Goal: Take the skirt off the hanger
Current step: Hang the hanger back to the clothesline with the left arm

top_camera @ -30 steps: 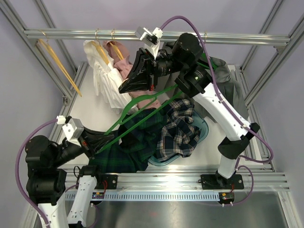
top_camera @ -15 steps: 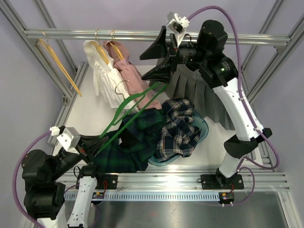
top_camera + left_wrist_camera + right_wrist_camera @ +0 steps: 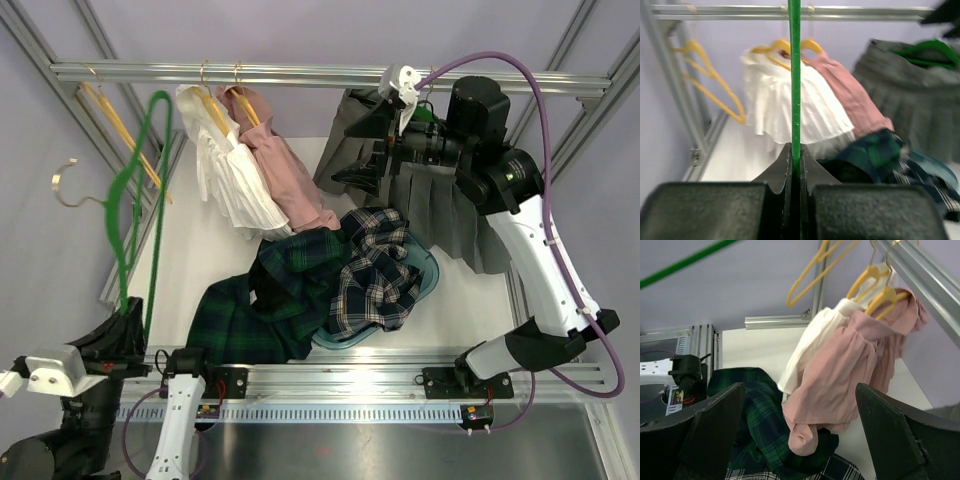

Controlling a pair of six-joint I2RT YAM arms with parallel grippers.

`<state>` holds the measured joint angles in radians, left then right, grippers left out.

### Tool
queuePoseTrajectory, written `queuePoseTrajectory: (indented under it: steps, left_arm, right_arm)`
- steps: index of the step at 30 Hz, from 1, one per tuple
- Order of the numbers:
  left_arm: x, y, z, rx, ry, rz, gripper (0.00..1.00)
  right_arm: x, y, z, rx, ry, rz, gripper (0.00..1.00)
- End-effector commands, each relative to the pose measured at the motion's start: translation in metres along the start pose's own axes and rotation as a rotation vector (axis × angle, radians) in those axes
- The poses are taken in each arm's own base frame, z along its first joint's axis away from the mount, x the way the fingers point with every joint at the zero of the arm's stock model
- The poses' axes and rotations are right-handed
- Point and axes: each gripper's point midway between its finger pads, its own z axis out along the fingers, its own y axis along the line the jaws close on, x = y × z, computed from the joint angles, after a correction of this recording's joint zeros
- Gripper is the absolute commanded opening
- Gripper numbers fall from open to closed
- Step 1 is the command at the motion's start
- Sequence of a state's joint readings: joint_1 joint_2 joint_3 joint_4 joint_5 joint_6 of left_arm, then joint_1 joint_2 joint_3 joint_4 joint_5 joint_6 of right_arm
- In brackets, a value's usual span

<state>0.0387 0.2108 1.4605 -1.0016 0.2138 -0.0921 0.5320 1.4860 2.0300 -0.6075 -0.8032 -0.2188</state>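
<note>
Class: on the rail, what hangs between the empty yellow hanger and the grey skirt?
A white garment and a pink garment, side by side, in the top view.

Left gripper (image 3: 795, 160) clamped on green hanger (image 3: 795, 75), well off the rail (image 3: 300, 73); right gripper (image 3: 800, 390) jaws spread wide (empty), up near rail.

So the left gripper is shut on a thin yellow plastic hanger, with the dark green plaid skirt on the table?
No: the thin plastic hanger is green, not yellow, as the left wrist view shows. The left gripper is shut on it; the plaid skirt is on the table.
</note>
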Motion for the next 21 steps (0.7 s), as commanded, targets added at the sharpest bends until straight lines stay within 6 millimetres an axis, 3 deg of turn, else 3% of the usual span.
queuePoseTrajectory:
  steps: [1,7,18,21]
  left_arm:
    - [0.0,0.049,0.004,-0.289,0.002,-0.077,0.0]
    - [0.02,0.069,0.03,-0.397,0.075,-0.168,0.0]
    - [0.056,0.078,0.122,-0.378,0.183,-0.307,0.0]
    - [0.064,0.084,0.137,-0.411,0.2,-0.341,0.0]
  right_arm:
    - [0.013,-0.014,-0.012,0.113,0.044,0.002,0.99]
    - [0.032,-0.013,-0.019,0.134,0.079,0.055,1.0]
    - [0.058,-0.013,-0.025,0.158,0.112,0.121,0.99]
    - [0.063,-0.014,-0.027,0.165,0.119,0.134,0.99]
